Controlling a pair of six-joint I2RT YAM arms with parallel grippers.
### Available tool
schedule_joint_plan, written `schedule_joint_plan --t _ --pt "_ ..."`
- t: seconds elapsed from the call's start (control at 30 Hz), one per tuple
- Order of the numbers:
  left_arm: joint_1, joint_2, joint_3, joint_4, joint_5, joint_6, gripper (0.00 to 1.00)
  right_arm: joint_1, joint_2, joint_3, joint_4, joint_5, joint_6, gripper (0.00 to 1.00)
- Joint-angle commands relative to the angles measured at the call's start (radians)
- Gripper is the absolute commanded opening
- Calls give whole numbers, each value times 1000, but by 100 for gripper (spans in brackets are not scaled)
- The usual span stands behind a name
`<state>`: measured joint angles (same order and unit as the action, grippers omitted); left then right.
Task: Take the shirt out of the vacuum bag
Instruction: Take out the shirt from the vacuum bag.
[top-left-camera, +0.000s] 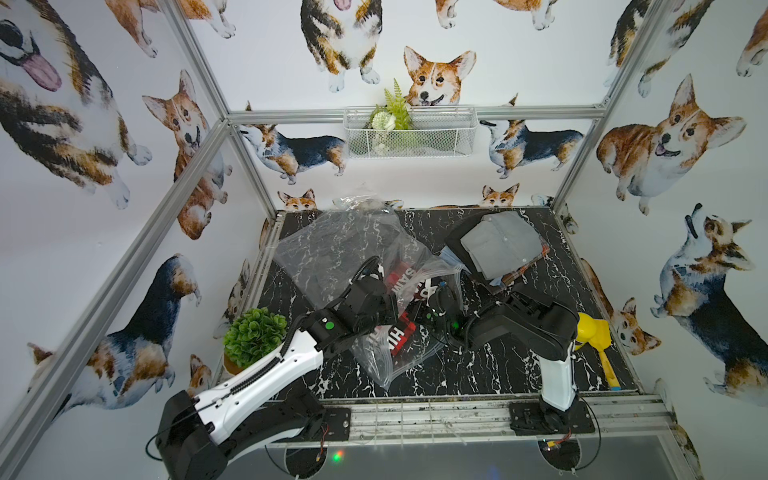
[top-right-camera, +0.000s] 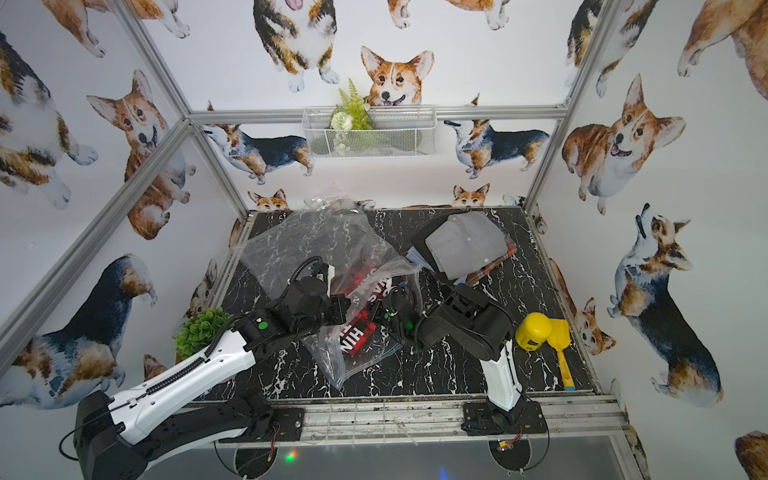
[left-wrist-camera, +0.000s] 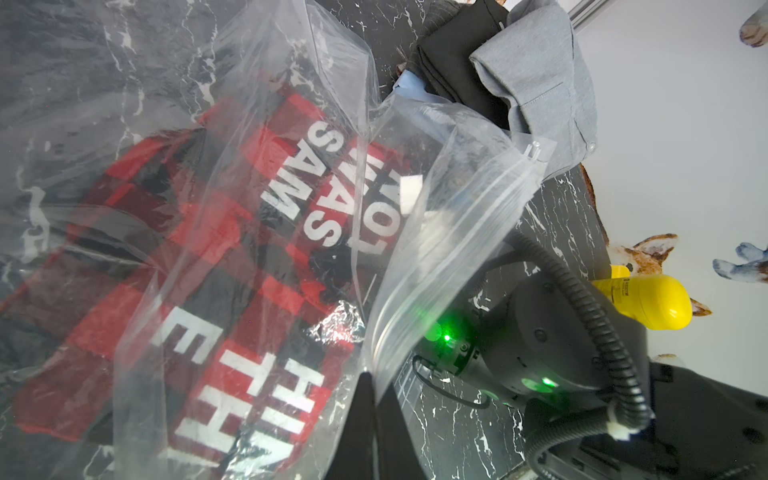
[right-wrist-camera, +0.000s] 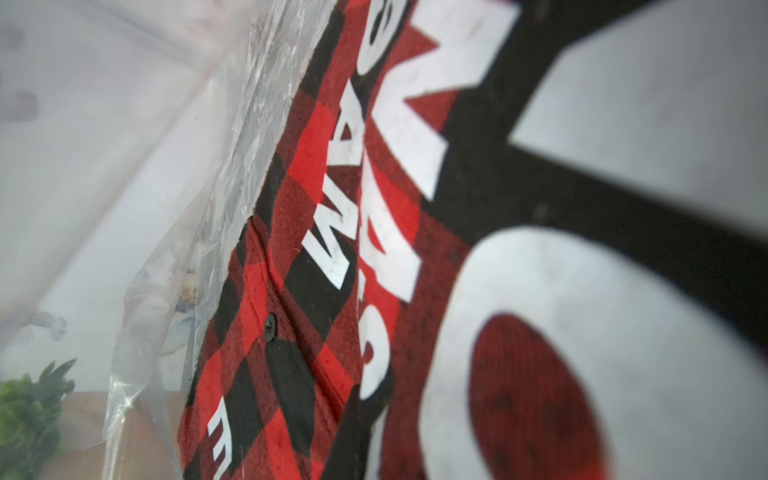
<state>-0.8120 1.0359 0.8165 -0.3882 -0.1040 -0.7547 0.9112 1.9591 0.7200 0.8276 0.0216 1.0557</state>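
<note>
- Gripping for the pull-out is the step in hand, by my reading: both arms meet at the bag's open end and the shirt is not yet out.
- Vacuum bag (top-left-camera: 332, 249): clear, crumpled, lying across the middle of the bench (top-left-camera: 478, 365). The zip end gapes open toward the right arm.
- Shirt (left-wrist-camera: 249, 249): red-and-black check with white lettering, inside the bag, bunched toward the mouth.
- Left gripper (left-wrist-camera: 374, 415): closed, pinching the plastic film at the mouth edge.
- Right gripper (right-wrist-camera: 357, 436): closed, sitting within the mouth. It appears to have a fold of shirt cloth, though the pinch itself is blurred.
- Stack of folded clothes (top-left-camera: 498, 245): far right of the bench, just beside the bag's mouth.
- Next move, as judged: the right arm draws the shirt out through the opening while the left pins the plastic. This calls for a pinch on cloth alone, not film, and a pull in line with the mouth so nothing snags on the zip.
</note>
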Motion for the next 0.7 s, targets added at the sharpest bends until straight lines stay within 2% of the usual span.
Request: schedule_joint_plan --t 0.0,0.23,0.67 --pt "0 -4 -7 4 -23 -2 0 6 -89 -21 -88 -55 4 0" --pt "0 14 -19 19 -25 -8 0 31 -283 -43 -196 -99 -36 0" --pt "0 35 -27 33 -31 -4 0 55 -680 -82 -456 -76 -99 0"
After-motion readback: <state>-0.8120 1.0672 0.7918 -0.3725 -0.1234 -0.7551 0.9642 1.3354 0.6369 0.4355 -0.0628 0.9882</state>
